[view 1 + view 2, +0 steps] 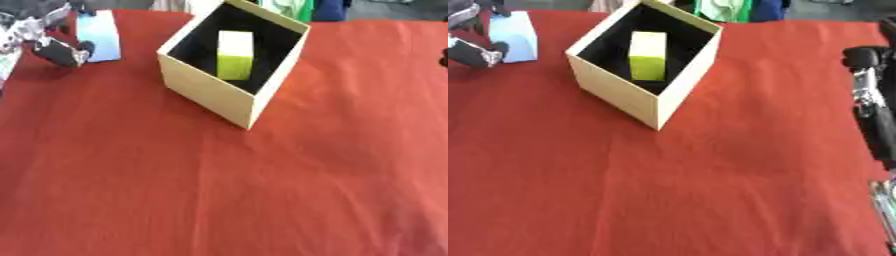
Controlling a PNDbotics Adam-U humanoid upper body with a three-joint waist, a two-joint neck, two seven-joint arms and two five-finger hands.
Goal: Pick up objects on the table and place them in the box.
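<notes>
Worktop: the worktop (pixel 219 190) is spread with red cloth, bare across the near half.
Box: the cream box (pixel 210 90) with a dark lining stands open at the far middle, turned corner-on to you.
Already inside: a yellow-green block (pixel 234 55) stands upright inside the box, toward its middle.
Next object: a pale blue blocky piece (pixel 101 35) lies on the cloth at the far left, well apart from the box — judging by the task, this is what remains to go in.
Left hand: your left hand (pixel 57 50) sits at the far left, just beside the blue piece, at its left edge; the fingers look curled, but you cannot tell from here whether they have hold of it.
Right hand: the right arm shows only at the right edge of the right eye view, and its hand (pixel 866 59) is too dark there to say whether the fingers are spread or closed.
Doing it well: the piece is thick and blocky, so bring the fingers to either side of it before closing.
Carry: lift clear of the near wall — the box may slide if knocked.
Release: let go over the free space beside the block.
</notes>
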